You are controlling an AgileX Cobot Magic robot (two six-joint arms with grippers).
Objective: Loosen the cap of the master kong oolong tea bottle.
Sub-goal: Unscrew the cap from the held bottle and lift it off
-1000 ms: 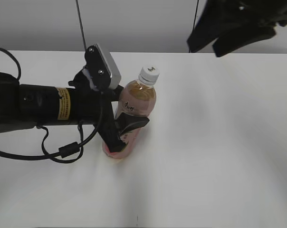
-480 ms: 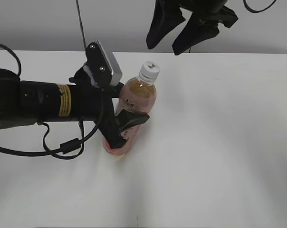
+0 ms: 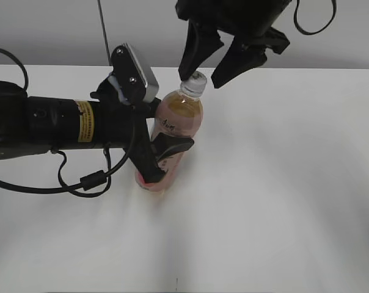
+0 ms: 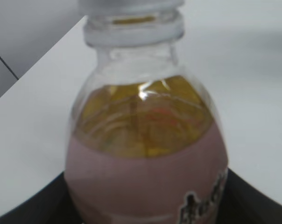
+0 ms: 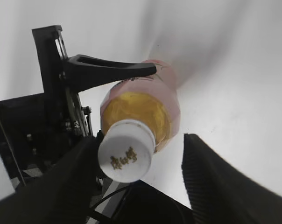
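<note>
Nearest, the left gripper (image 3: 166, 160) clamps the master kong oolong tea bottle (image 3: 172, 137) tilted above the worktop (image 3: 282, 183); its thin, nearly full body likely dents. Beyond, the spread right gripper (image 3: 212, 64) straddles the small, probably slick cap (image 3: 194, 83), the part to grip.

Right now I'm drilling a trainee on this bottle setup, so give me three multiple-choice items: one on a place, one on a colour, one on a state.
1. Where does the left gripper hold the master kong oolong tea bottle?
A. at the cap
B. around the labelled body
C. under the base

2. What colour is the cap?
A. white
B. red
C. blue

3. How is the right gripper placed?
A. shut on the cap
B. open, fingers either side of the cap
C. resting on the table

Answers:
1 B, the fingers clasp the pink label.
2 A, the right wrist view shows it white.
3 B, gaps show beside the cap.
</note>
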